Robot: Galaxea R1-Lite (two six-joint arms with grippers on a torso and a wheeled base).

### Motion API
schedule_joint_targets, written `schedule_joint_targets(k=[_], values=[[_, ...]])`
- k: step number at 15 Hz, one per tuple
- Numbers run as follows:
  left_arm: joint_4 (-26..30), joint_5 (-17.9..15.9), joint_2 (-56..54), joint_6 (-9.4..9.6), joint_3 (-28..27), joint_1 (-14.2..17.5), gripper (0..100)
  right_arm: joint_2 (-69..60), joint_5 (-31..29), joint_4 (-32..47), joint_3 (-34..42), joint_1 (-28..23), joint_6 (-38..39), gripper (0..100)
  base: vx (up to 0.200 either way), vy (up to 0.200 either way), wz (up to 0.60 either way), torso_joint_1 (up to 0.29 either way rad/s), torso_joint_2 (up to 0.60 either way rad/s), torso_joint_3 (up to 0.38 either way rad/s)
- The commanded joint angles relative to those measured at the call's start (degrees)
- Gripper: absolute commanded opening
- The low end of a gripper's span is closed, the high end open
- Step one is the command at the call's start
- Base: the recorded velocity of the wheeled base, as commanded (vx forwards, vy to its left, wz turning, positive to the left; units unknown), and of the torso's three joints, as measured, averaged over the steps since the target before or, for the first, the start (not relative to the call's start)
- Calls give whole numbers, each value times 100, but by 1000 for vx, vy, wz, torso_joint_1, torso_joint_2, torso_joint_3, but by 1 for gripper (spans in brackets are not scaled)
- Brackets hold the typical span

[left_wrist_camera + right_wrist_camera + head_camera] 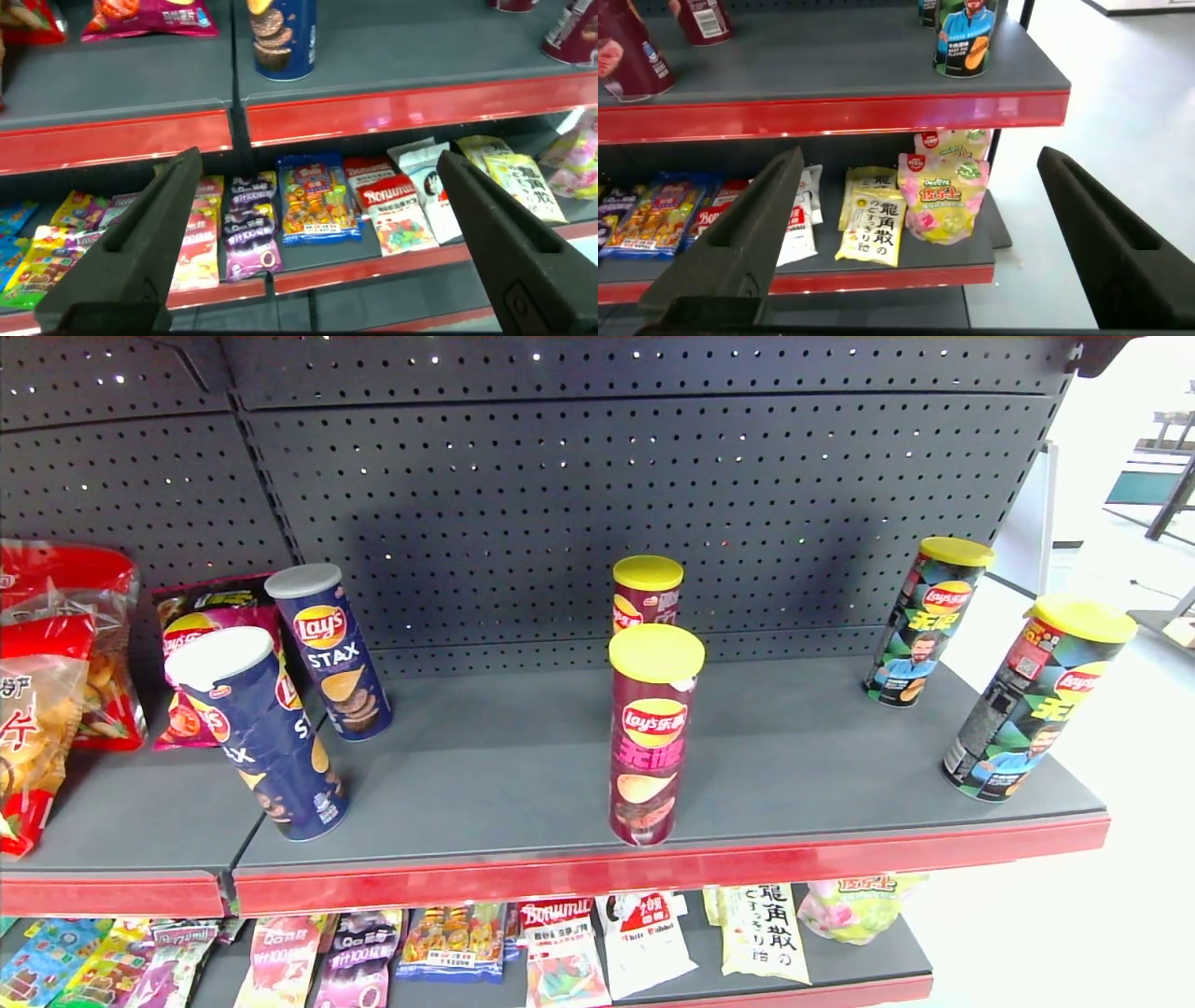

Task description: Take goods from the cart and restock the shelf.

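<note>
The dark shelf board [523, 756] with a red front edge carries chip cans standing upright. Two blue cans [261, 733] [331, 649] stand at its left, two maroon cans with yellow lids [651, 737] [646, 590] in the middle, and two green-black cans [924, 621] [1036, 700] at the right. My left gripper [318, 233] is open and holds nothing, low in front of the lower shelf, below a blue can [280, 37]. My right gripper [920, 233] is likewise open with nothing in it, below a green-black can [965, 37] near the shelf's right end.
Red snack bags [56, 644] fill the neighbouring shelf section on the left. Flat candy packets [560, 947] line the lower shelf, with a pale green bag [943, 196] at its right end. A pegboard back wall [560, 504] closes the shelf behind. Open floor [1074, 915] lies to the right.
</note>
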Motion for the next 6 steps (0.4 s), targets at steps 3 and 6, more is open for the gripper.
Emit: schedule_joint_targets(k=[3,6], values=[[-1,0,-85,-1,0,668,100,18,8,-1,0,2,16,100,0,0,0,0,0,0],[-1,0,-94,-1,0,659,100,18,-1,-1,0,2,7,100,0,0,0,0,0,0]])
